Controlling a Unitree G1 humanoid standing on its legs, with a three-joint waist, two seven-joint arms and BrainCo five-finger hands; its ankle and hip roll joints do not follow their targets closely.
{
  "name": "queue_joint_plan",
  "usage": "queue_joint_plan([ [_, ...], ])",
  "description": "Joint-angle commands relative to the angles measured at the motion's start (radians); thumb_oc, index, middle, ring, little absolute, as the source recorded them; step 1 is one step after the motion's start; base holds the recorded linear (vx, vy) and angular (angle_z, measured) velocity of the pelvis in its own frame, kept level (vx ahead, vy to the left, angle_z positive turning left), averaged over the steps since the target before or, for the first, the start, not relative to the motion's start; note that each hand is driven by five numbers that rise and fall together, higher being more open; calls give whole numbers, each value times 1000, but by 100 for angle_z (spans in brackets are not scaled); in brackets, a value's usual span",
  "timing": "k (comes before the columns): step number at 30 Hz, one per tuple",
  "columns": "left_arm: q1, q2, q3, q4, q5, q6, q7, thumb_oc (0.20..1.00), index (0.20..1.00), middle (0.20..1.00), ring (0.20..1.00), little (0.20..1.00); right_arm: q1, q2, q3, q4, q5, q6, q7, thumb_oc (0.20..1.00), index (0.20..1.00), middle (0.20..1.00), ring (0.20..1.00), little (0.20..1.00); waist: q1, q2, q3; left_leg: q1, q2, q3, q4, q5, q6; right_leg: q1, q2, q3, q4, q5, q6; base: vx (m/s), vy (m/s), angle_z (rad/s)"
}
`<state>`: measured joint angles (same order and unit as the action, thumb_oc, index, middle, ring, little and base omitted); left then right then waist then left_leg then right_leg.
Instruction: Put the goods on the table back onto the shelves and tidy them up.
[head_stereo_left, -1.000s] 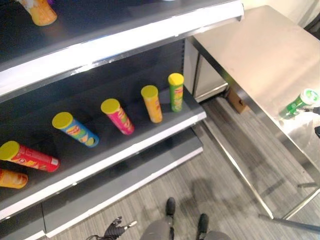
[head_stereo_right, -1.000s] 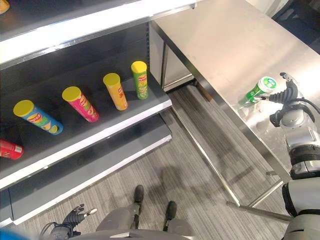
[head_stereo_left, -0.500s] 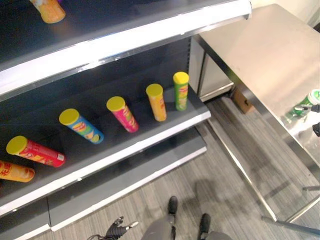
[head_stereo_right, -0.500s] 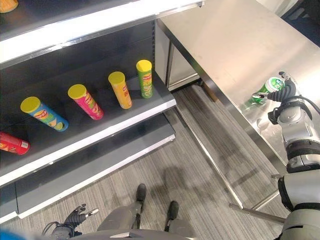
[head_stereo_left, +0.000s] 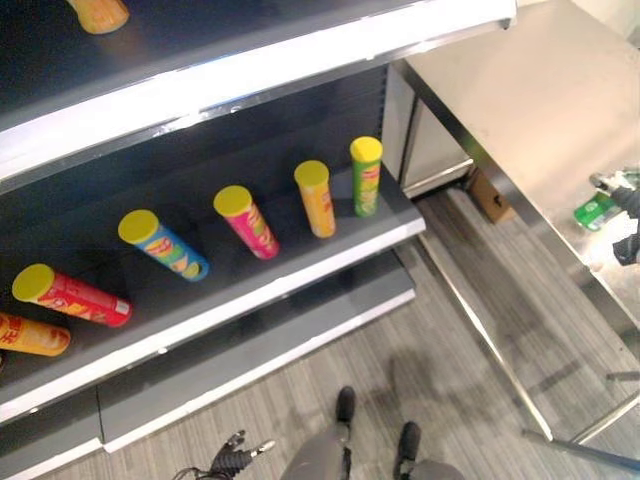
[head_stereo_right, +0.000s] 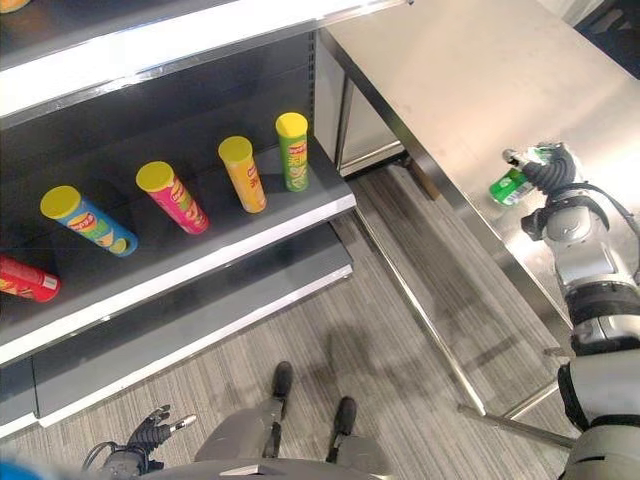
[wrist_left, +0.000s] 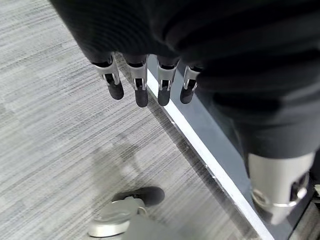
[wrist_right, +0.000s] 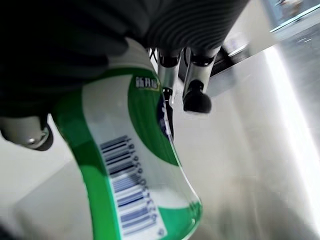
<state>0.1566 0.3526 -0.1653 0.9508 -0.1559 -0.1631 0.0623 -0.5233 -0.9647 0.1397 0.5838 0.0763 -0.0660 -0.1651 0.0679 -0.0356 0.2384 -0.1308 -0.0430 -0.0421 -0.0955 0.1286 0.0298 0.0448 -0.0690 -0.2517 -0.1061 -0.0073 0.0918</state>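
A green and white bottle (head_stereo_right: 508, 186) stands at the near edge of the steel table (head_stereo_right: 470, 80). My right hand (head_stereo_right: 549, 172) is shut on the bottle's upper part and hides its cap. In the right wrist view the bottle (wrist_right: 131, 165) lies against the palm, with the fingers (wrist_right: 196, 97) reaching past it. My left hand (wrist_left: 140, 82) hangs open over the floor beside the shelf's base and holds nothing. On the middle shelf (head_stereo_left: 300, 275) several yellow-lidded chip cans stand in a row, among them a green one (head_stereo_left: 364, 180) and a pink one (head_stereo_left: 248, 222).
An orange pack (head_stereo_left: 98, 12) sits on the top shelf. The lowest shelf board (head_stereo_left: 260, 345) juts out towards the grey floor. A cardboard box (head_stereo_left: 487, 198) lies under the table. The table's legs and crossbar (head_stereo_right: 500, 420) stand at the lower right.
My right hand has come over the bottle's top and closed on it. The view has shifted a little. The left hand still hangs at the lower left.
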Motion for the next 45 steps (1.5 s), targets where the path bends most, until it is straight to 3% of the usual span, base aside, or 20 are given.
queue_joint_plan([
  [1, -11, 5, 19, 21, -33, -6, 4, 1000, 1000, 1000, 1000, 1000, 7, -92, -35, -67, -33, -61, -40, 200, 200, 200, 200, 200, -2, -27, -24, 76, 63, 2, 8, -144, -77, 20, -22, -18, 19, -88, 19, 2, -28, 5],
  [7, -8, 13, 62, -1, -30, 1, -1, 1000, 1000, 1000, 1000, 1000, 211, -82, -230, -291, -49, -105, -50, 200, 200, 200, 200, 200, 11, -66, -39, 87, 84, -36, 8, -140, -99, 53, 4, -46, 19, -116, -5, -22, -104, 12],
  [11, -3, 25, 83, -33, -39, 1, -8, 1000, 1000, 1000, 1000, 1000, 268, -55, -311, -404, -33, -154, -68, 200, 200, 200, 200, 200, 47, -111, -23, 56, 114, -80, 8, -103, -132, 58, 43, -86, 19, -137, -33, -129, -175, 43],
  [12, -9, 26, 81, -30, -36, 2, -9, 1000, 1000, 1000, 1000, 1000, 277, -52, -327, -419, -31, -157, -70, 200, 200, 200, 200, 200, 41, -115, -15, 34, 118, -64, 8, -86, -133, 52, 40, -112, 19, -137, -33, -140, 26, 71],
  [13, -13, 21, 93, -39, -28, 6, -13, 1000, 1000, 1000, 1000, 1000, 317, -61, -358, -451, -39, -163, -66, 200, 200, 200, 200, 200, 16, -118, -18, 27, 154, 109, 15, -93, -109, 50, 30, -157, 19, -137, -28, -66, 94, 84],
  [15, -5, 14, 107, -33, -15, 8, -15, 1000, 1000, 1000, 1000, 1000, 354, -68, -383, -478, -59, -161, -59, 200, 200, 200, 200, 200, 4, -103, -27, 49, 188, 237, 12, -102, -116, 67, 31, -173, 19, -146, -22, 26, 166, 104],
  [17, 3, 10, 112, -26, -7, 10, -19, 1000, 1000, 1000, 1000, 1000, 368, -68, -393, -495, -64, -157, -47, 200, 200, 200, 200, 200, 1, -94, -35, 52, 189, 250, 8, -107, -117, 70, 29, -180, 19, -143, -20, 62, 176, 77],
  [22, 9, 23, 98, 37, 61, 15, -21, 1000, 1000, 1000, 1000, 1000, 293, -86, -341, -494, -74, -145, -37, 200, 200, 200, 200, 200, 6, -79, -81, 86, 140, 231, 8, -148, -89, 94, -25, -189, 28, -121, 5, 139, 282, 35],
  [23, 11, 29, 91, 43, 73, 14, -25, 1000, 1000, 1000, 1000, 1000, 258, -102, -319, -496, -77, -144, -34, 200, 200, 200, 200, 200, 12, -72, -89, 100, 111, 219, 8, -162, -71, 92, -54, -187, 64, -117, 19, 156, 362, 13],
  [26, 11, 35, 87, 38, 76, 14, -27, 1000, 1000, 1000, 1000, 1000, 229, -115, -300, -500, -83, -142, -33, 200, 200, 200, 200, 200, 11, -64, -90, 113, 89, 213, 8, -178, -50, 73, -90, -185, 140, -119, 33, 94, 268, 12],
  [27, 8, 38, 82, 37, 81, 13, -28, 1000, 1000, 1000, 1000, 1000, 213, -124, -291, -502, -86, -145, -34, 200, 200, 200, 200, 200, 11, -57, -92, 120, 74, 208, 8, -188, -40, 67, -110, -186, 177, -119, 44, 109, 308, 15],
  [29, -2, 52, 71, 26, 80, 13, -30, 1000, 1000, 1000, 1000, 1000, 183, -149, -277, -531, -89, -143, -22, 200, 200, 200, 200, 200, 0, -44, -76, 154, 35, 185, 8, -207, -8, 18, -176, -174, 356, -58, 55, 106, 377, 9],
  [32, -16, 58, 65, 22, 75, 10, -28, 1000, 1000, 1000, 1000, 1000, 175, -160, -275, -550, -83, -149, -23, 200, 200, 200, 200, 200, -14, -39, -61, 164, 20, 166, 8, -216, 5, -34, -189, -120, 463, -45, 58, 1, 127, 42],
  [35, -38, 61, 57, 2, 59, -3, -33, 1000, 1000, 1000, 1000, 1000, 184, -191, -311, -591, -52, -165, -14, 200, 200, 200, 200, 200, -34, -21, -58, 156, 26, 132, 8, -205, 2, -73, -127, -29, 345, -77, 41, -17, -1, 23],
  [39, -43, 64, 51, -1, 55, -12, -33, 1000, 1000, 1000, 1000, 1000, 163, -235, -303, -603, -19, -182, -12, 200, 200, 200, 200, 200, -42, -27, -58, 161, 26, 99, 8, -201, -4, -76, -86, 90, 113, -22, 58, 12, -70, 14],
  [40, -43, 64, 50, -1, 55, -12, -33, 1000, 1000, 1000, 1000, 1000, 163, -236, -303, -603, -19, -182, -12, 200, 200, 200, 200, 200, -42, -27, -58, 163, 26, 99, 8, -202, -4, -71, -85, 89, 106, -19, 58, 93, -222, 36],
  [42, -37, 63, 48, 5, 43, -13, -31, 1000, 1000, 1000, 1000, 1000, 75, -298, -237, -571, 48, -193, 11, 200, 200, 200, 200, 200, -28, -70, -93, 167, 46, 63, 8, -199, -36, 4, -59, 74, 19, -3, 57, 139, -373, 64],
  [44, -30, 57, 43, 7, 33, -14, -31, 1000, 1000, 1000, 1000, 1000, 8, -329, -173, -549, 65, -198, 19, 200, 200, 200, 200, 200, -27, -76, -106, 168, 60, 53, 8, -197, -48, 15, -49, 51, 19, -15, 52, 87, -258, 66],
  [45, -26, 49, 37, 19, 29, -12, -31, 1000, 1000, 1000, 1000, 1000, -88, -349, -85, -516, 88, -201, 30, 200, 200, 200, 200, 200, -21, -82, -115, 170, 73, 47, 8, -193, -63, 26, -39, 36, 19, -30, 42, 59, -207, 49],
])
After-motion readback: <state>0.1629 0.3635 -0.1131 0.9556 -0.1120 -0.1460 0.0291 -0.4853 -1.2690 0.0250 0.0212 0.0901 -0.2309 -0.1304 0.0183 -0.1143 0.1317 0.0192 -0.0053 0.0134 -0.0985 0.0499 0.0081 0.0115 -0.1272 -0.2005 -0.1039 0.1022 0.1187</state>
